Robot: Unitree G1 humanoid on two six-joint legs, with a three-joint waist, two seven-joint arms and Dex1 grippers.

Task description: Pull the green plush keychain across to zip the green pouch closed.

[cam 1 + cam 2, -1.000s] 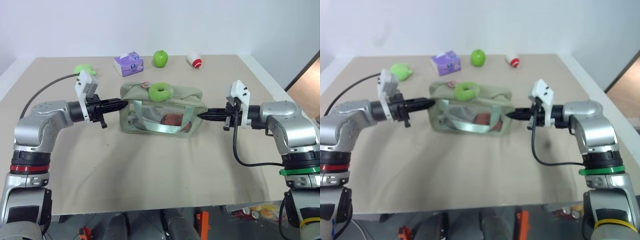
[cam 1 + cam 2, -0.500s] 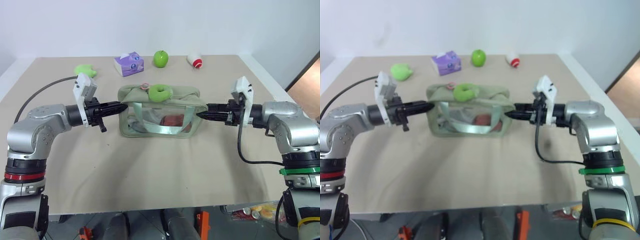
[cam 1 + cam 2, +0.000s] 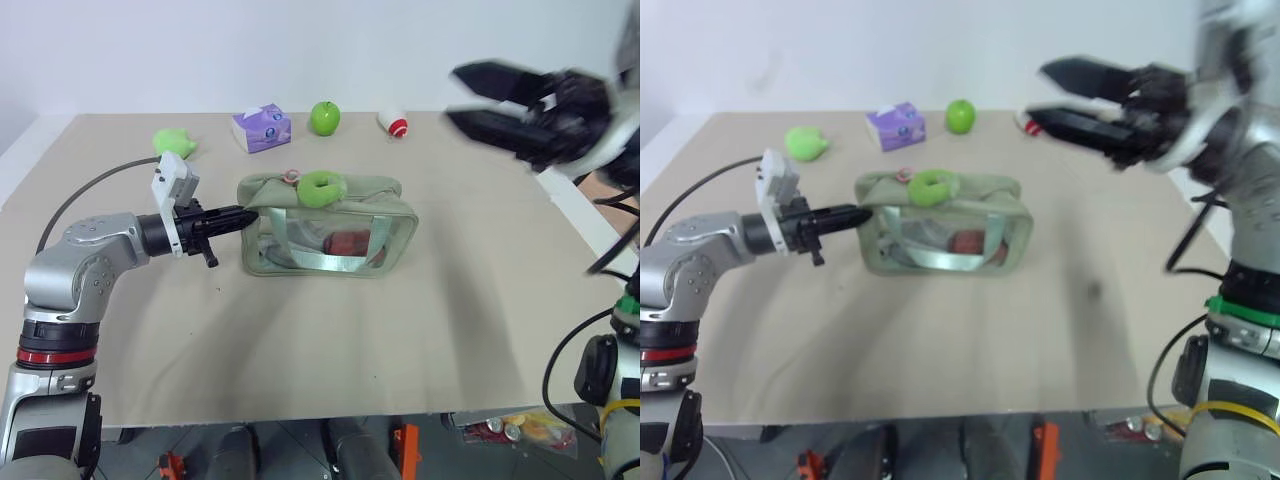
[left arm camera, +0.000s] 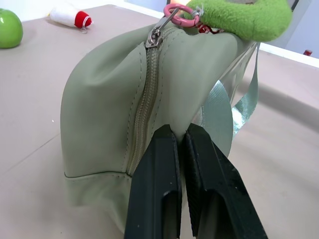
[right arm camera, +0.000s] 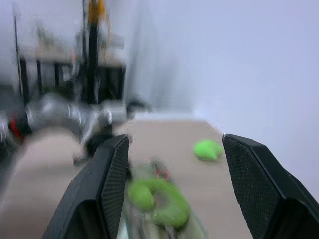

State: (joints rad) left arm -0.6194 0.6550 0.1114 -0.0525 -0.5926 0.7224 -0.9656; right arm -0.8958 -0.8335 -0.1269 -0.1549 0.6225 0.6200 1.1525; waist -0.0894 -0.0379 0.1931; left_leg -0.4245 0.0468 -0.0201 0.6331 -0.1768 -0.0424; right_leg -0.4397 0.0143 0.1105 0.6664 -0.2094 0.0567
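A wide beige worktop (image 3: 330, 340) fills the middle of the frame, and its white edge shows along the left and right sides. Behind it, across the top of the frame, stands a plain white wall (image 3: 200, 50), evenly lit with only soft shadows on the worktop surface. At the right edge an orange-brown floor (image 3: 612, 190) appears, and below the front edge of the worktop there is a grey floor (image 3: 290, 445) with some small colourful objects at the lower right.
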